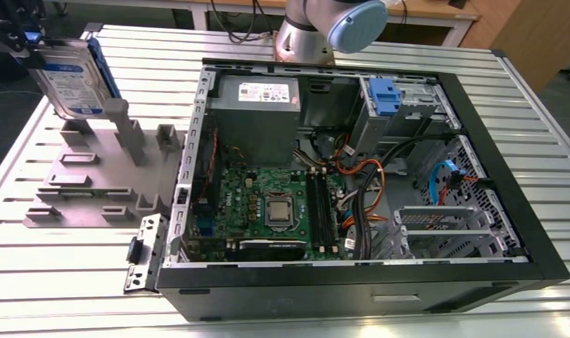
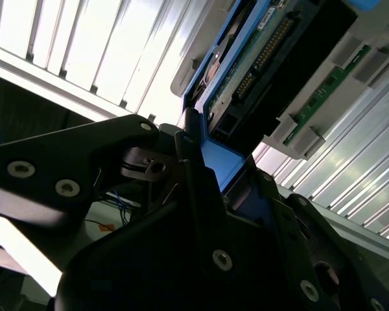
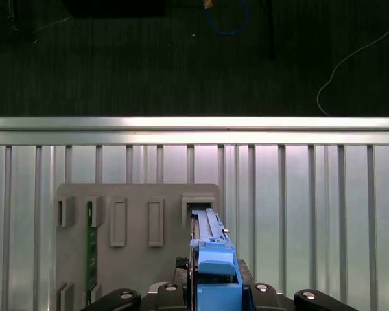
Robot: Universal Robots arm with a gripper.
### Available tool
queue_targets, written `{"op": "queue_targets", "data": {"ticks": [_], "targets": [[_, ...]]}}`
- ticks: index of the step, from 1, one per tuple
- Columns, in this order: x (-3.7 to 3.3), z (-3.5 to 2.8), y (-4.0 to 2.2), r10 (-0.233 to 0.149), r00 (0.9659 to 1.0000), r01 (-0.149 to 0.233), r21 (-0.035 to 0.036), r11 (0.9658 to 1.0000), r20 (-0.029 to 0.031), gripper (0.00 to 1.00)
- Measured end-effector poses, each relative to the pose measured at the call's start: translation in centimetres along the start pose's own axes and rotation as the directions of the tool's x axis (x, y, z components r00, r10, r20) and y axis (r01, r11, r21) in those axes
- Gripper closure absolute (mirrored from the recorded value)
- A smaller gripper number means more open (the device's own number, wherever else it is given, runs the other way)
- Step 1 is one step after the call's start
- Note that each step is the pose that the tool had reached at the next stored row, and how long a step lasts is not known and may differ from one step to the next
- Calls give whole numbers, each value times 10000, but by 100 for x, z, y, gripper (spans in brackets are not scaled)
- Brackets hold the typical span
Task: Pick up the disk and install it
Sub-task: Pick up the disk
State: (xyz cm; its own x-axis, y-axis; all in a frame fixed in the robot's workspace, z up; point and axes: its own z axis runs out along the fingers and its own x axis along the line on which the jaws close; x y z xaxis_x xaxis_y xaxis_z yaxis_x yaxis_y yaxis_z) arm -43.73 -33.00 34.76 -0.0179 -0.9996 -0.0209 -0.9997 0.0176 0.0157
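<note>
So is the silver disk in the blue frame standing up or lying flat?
Standing up: the silver disk is on edge, in the black gripper.

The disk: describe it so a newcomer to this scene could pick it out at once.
To the exterior view's left of the open computer case lies a grey fixture. Upright over it is the disk: a silver drive with a white-and-blue label in a blue carrier, unlike the case's bare blue bracket.

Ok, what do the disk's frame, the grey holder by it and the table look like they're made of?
The disk has a blue carrier, likely moulded plastic: uniform colour, soft sheen. The grey holder looks like matte plastic, perhaps printed; that cannot be settled. The table looks like bare aluminium: ribbed slats with bright reflections.
</note>
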Motion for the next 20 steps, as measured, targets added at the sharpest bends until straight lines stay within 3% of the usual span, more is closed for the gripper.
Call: {"op": "queue_targets", "data": {"ticks": [8, 10, 20], "targets": [[0, -15, 0, 0, 10000, 0, -2, 10000, -1, 64], [-1, -35, 1, -3, 9997, 3, -5, 10000, 229, 64], [-2, -61, 1, -3, 9997, 3, -6, 10000, 246, 64]]}}
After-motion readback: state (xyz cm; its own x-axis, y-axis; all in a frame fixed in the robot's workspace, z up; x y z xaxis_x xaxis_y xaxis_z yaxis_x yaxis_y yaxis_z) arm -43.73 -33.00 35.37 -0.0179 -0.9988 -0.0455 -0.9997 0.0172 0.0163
